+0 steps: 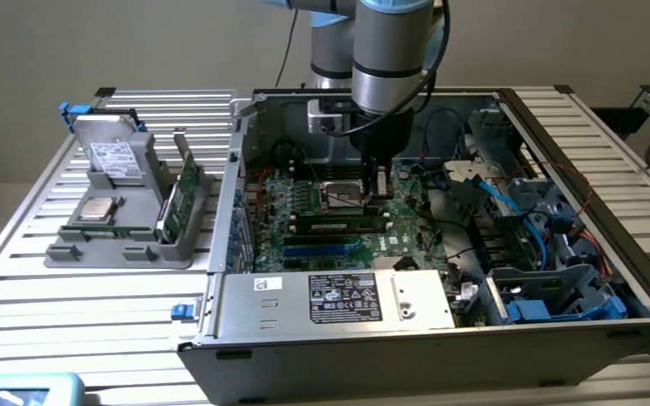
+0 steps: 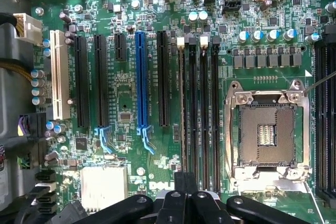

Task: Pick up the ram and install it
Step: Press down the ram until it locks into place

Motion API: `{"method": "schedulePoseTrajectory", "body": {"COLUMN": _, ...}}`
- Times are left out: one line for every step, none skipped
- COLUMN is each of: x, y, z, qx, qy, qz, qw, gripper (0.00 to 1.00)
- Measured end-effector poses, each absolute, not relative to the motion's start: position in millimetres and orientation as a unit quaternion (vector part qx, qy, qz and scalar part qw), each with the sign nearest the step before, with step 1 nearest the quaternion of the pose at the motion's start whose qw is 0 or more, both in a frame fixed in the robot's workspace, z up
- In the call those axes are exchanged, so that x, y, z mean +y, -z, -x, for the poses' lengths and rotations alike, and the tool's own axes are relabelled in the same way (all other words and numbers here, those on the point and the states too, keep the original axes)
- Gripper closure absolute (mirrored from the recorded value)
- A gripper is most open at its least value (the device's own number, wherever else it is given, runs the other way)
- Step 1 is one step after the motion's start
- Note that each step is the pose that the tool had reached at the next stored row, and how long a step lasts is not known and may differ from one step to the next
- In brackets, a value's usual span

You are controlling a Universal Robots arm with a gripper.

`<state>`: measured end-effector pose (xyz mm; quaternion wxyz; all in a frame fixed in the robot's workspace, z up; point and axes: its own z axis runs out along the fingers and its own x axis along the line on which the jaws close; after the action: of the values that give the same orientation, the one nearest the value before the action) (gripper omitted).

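Pincer [image 2: 186, 182] is pinched shut with nothing in it, hanging right by the CPU socket [image 1: 342, 196], ram [image 1: 331, 227] standing in a slot just beside that socket; light, stiff, probably fragile, so I'd grab its bare edges.

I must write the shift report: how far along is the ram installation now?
Done, apparently: the ram already lies along the motherboard's black slots. In hand: nothing visible; the gripper is shut above the slots, beside the CPU socket. Left: whether the ram is fully seated, I cannot tell.
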<state>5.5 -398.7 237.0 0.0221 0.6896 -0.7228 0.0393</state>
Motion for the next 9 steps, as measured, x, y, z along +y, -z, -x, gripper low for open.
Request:
{"method": "schedulePoseTrajectory", "body": {"x": -398.8, "y": -236.7, "z": -5.3, "qx": -0.723, "qy": -0.040, "qz": -0.690, "qw": 0.022, "gripper": 0.89}}
{"method": "schedulePoseTrajectory", "body": {"x": -398.8, "y": -236.3, "z": -5.1, "qx": -0.723, "qy": -0.040, "qz": -0.690, "qw": 0.021, "gripper": 0.89}}
{"method": "schedulePoseTrajectory", "body": {"x": -398.8, "y": -236.1, "z": -5.1, "qx": -0.723, "qy": -0.041, "qz": -0.690, "qw": 0.021, "gripper": 0.89}}
{"method": "schedulePoseTrajectory", "body": {"x": -398.8, "y": -235.9, "z": -5.1, "qx": -0.723, "qy": -0.041, "qz": -0.690, "qw": 0.021, "gripper": 0.89}}
{"method": "schedulePoseTrajectory", "body": {"x": -398.8, "y": -235.8, "z": -5.1, "qx": -0.723, "qy": -0.041, "qz": -0.690, "qw": 0.021, "gripper": 0.89}}
{"method": "schedulePoseTrajectory", "body": {"x": -398.8, "y": -235.6, "z": -4.9, "qx": -0.723, "qy": -0.041, "qz": -0.690, "qw": 0.021, "gripper": 0.89}}
{"method": "schedulePoseTrajectory", "body": {"x": -398.8, "y": -235.4, "z": -4.6, "qx": -0.723, "qy": -0.041, "qz": -0.689, "qw": 0.021, "gripper": 0.89}}
{"method": "schedulePoseTrajectory", "body": {"x": -398.8, "y": -235.0, "z": -4.0, "qx": -0.723, "qy": -0.041, "qz": -0.689, "qw": 0.021, "gripper": 0.89}}
{"method": "schedulePoseTrajectory", "body": {"x": -398.8, "y": -234.6, "z": -3.4, "qx": -0.723, "qy": -0.041, "qz": -0.689, "qw": 0.020, "gripper": 0.89}}
